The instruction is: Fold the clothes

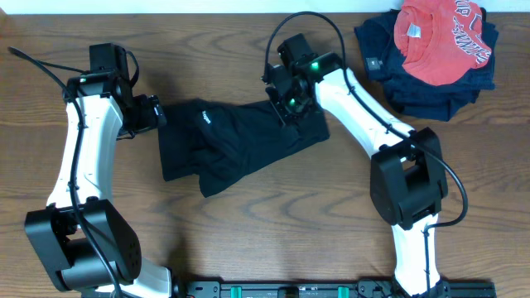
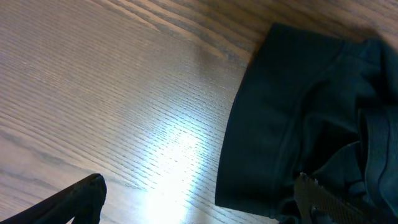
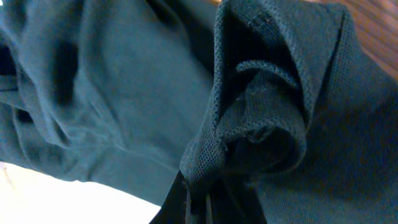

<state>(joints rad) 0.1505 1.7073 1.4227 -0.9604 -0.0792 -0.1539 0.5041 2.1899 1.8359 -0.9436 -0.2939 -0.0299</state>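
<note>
The black garment [image 1: 228, 145] lies crumpled in the middle of the table, with a small tag with white print [image 1: 204, 117] near its upper left. My right gripper [image 1: 289, 103] is shut on a bunched fold of the black fabric [image 3: 249, 137] at the garment's upper right edge. My left gripper [image 1: 157, 116] is open at the garment's left edge. In the left wrist view one finger [image 2: 74, 199] is over bare wood and the other [image 2: 323, 202] is over the black cloth [image 2: 292, 130].
A red shirt with white lettering [image 1: 439, 37] lies on a pile of navy blue garments [image 1: 431, 79] at the back right corner. Bare wooden table [image 1: 248, 240] lies in front of the black garment.
</note>
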